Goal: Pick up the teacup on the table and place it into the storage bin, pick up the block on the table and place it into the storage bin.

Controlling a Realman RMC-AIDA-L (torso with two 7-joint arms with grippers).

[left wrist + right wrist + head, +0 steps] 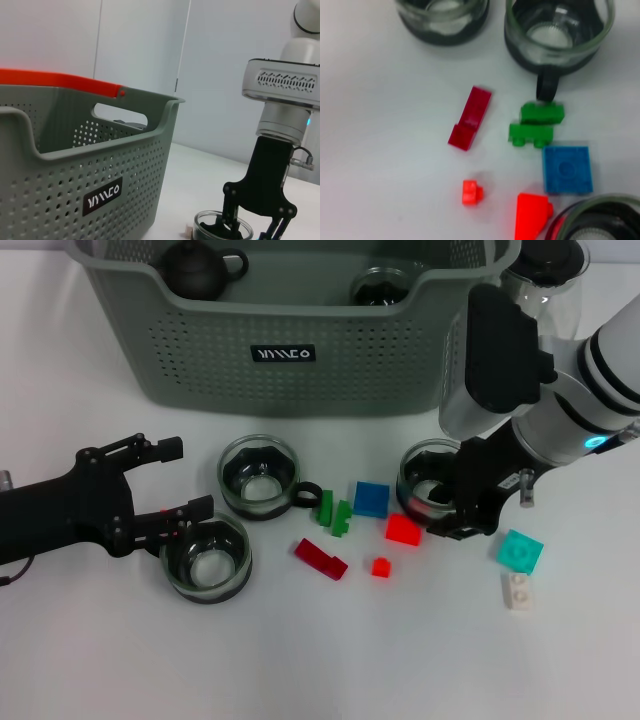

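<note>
Three teacups on table; right gripper [452, 502], jaws closing on right-centre teacup [428, 480]; left gripper [180, 480], jaws apart, lower left.

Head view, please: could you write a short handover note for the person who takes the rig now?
Right gripper: down at the right teacup, grasp unclear.
Left gripper: open, beside the left teacup.
Storage bin: already holds a dark teapot and one cup.
Left to do: three teacups, including the middle teacup, and all blocks, such as the blue block.
</note>
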